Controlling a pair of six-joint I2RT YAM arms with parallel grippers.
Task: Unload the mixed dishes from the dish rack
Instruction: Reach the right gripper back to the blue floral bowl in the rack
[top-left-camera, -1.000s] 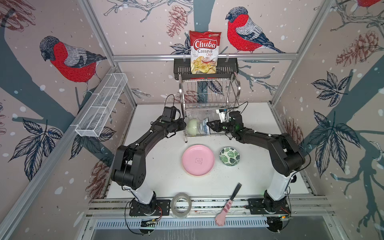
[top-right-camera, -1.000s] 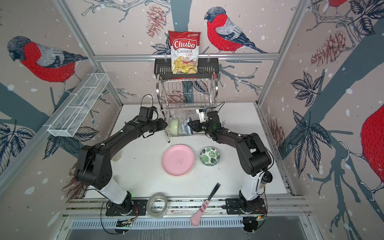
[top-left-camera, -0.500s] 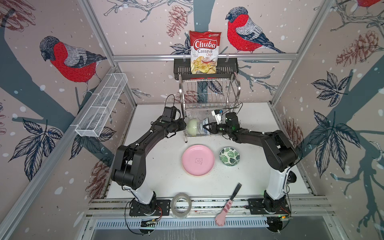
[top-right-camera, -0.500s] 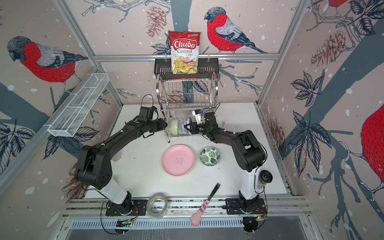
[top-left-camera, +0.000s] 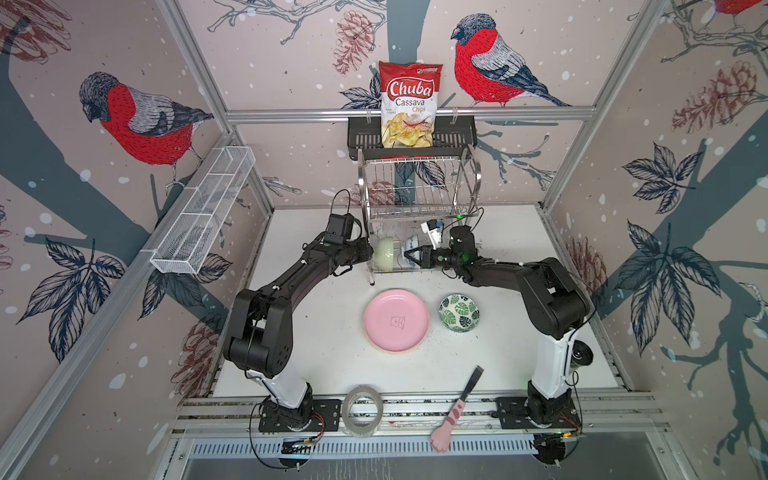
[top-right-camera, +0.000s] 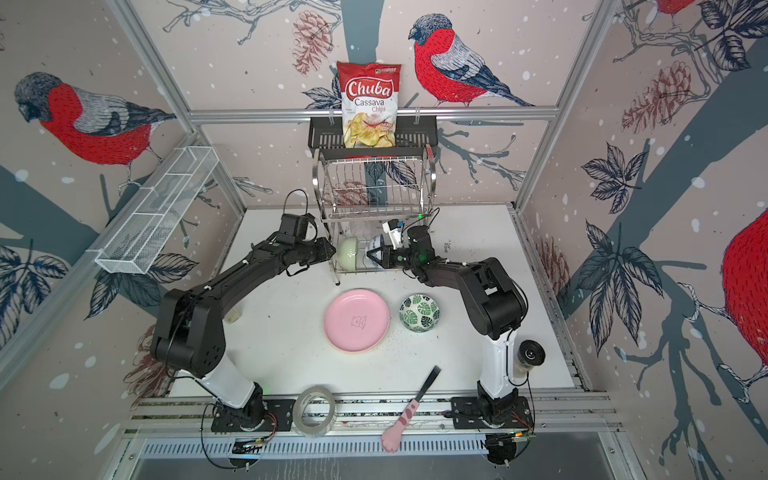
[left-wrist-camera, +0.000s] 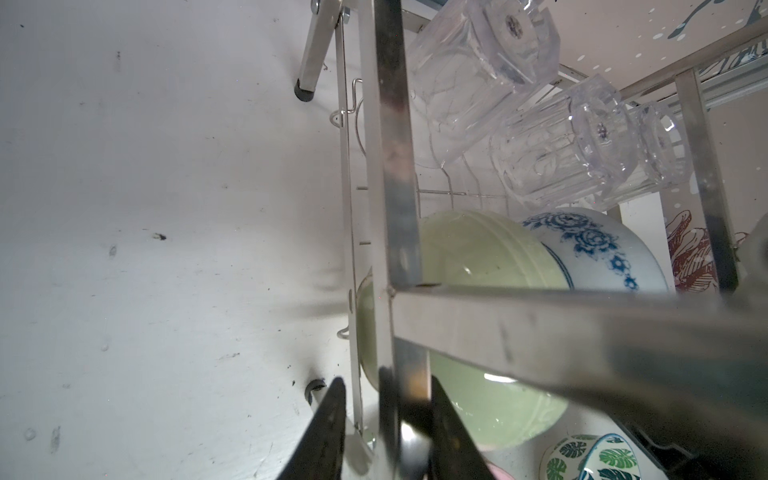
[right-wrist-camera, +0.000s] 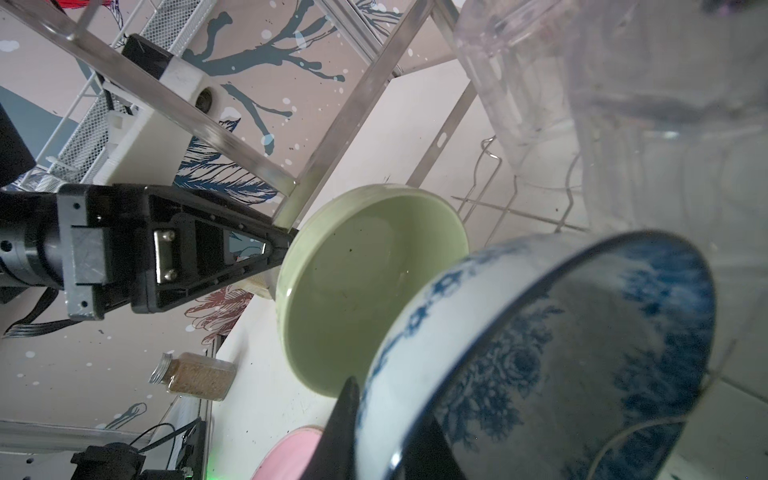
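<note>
Now both arms meet at the rack's lower tier

Shiny and two-tiered, the steel wire dish rack (top-left-camera: 409, 216) stands at the far end of the white counter (top-left-camera: 324, 345), against the back wall. On its lower tier a pale green bowl (top-left-camera: 385, 253) stands on edge. Just beside it a blue-patterned white bowl (right-wrist-camera: 540, 353) leans the same way, its open side toward the right arm. Three small clear ribbed glasses (left-wrist-camera: 552, 153) sit tilted deeper in the rack, as the left wrist view shows. Off the rack, a round pink plate (top-left-camera: 396, 320) lies flat on the counter, with a green-leaf-print bowl (top-left-camera: 459, 312) upright just beside it.

Each arm stretches from its base at the near edge, elbow bent outward, wrist low at the lower tier, the two coming in from opposite sides. The left fingers (left-wrist-camera: 332, 424) straddle the rack's corner post, at the back of the pale green bowl; whether they clamp the post I cannot tell. The right fingers (right-wrist-camera: 347, 415) pinch the blue-patterned white bowl by its rim, one finger outside the wall and one inside.
</note>
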